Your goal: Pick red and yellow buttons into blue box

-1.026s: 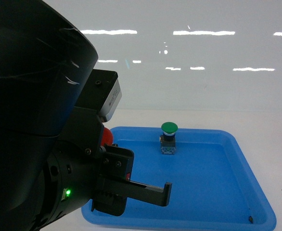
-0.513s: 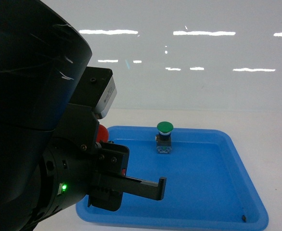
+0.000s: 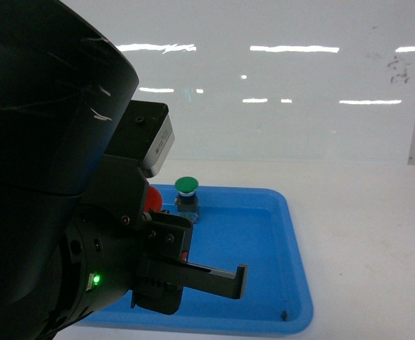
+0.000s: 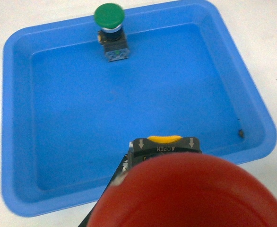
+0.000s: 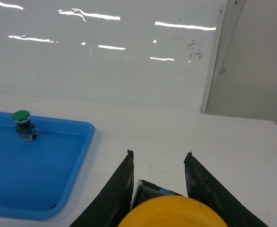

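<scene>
The shallow blue tray [image 4: 20, 142] lies on a white table [image 5: 186, 137] with bare tabletop to its right up to a white wall, and only the green-capped button [image 4: 110, 28] stands in it, by the far rim. The left gripper [image 4: 176, 198] hangs above the tray's near edge, clenched on the red button [image 4: 190, 194], whose domed cap fills the bottom of the left wrist view. The right gripper [image 5: 160, 189] is over open table right of the tray, its dark fingers [image 5: 122, 184] closed on either side of the yellow button [image 5: 174, 213].
</scene>
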Available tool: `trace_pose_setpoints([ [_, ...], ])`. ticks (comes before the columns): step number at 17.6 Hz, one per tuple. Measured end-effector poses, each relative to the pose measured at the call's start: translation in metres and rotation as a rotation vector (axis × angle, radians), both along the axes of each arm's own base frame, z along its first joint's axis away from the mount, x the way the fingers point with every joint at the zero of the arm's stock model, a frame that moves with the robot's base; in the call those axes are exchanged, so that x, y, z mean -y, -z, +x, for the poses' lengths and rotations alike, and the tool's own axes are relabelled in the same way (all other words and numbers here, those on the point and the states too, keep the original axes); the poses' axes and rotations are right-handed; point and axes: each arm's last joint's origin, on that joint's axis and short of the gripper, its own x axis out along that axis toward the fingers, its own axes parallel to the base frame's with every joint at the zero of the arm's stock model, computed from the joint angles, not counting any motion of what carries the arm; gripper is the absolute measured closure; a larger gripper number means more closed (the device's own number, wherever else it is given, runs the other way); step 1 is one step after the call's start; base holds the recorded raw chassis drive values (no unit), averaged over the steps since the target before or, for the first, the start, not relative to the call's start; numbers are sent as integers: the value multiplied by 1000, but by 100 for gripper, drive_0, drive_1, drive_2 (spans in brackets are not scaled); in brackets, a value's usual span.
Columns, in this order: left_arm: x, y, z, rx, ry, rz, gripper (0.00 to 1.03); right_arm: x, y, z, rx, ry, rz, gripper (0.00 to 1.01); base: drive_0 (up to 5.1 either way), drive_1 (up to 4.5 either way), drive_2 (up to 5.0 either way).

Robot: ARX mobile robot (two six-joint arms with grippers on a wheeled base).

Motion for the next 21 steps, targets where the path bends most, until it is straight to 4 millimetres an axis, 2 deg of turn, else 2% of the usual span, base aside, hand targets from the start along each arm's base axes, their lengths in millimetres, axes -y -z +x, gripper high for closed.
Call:
trace_pose_setpoints([
  [3,0,0,0,-1,2,-1,78,0,0,0,-1,0,0,71,492,-249,-249],
  [9,1,-1,0,2,3,-3,78,0,1,0,-1,1,0,71,354,-478,100],
  [21,1,-1,-1,0,6,-2,78,0,1,0,-3,1,-1,71,504,-241,-241],
])
